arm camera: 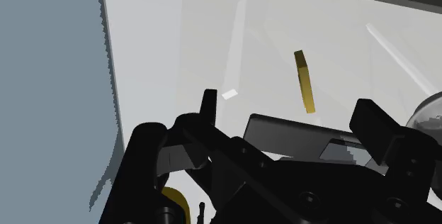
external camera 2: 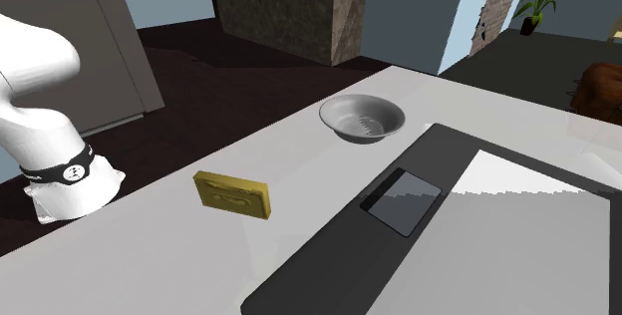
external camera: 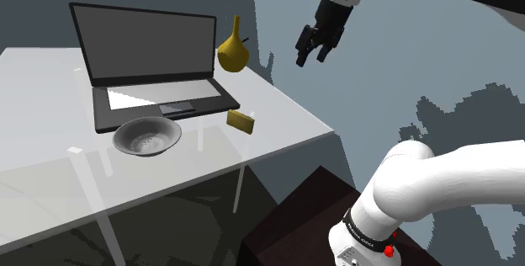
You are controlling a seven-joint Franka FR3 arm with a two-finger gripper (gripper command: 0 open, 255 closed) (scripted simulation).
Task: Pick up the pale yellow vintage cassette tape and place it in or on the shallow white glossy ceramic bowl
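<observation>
Claw (external camera: 312, 60) spread, seemingly well clear of cassette (external camera: 241, 121)

Dim even light, pale streaks on table (external camera: 42, 113)

Table top (external camera: 42, 96) comes across smooth and glossy, throwing pale reflections. The bowl (external camera 2: 334, 122) gleams, shiny grey-white inside. The cassette tape (external camera 2: 233, 193) looks matt, dull mustard yellow. The laptop (external camera 2: 329, 253) casing reads smooth, matt and dark.
</observation>
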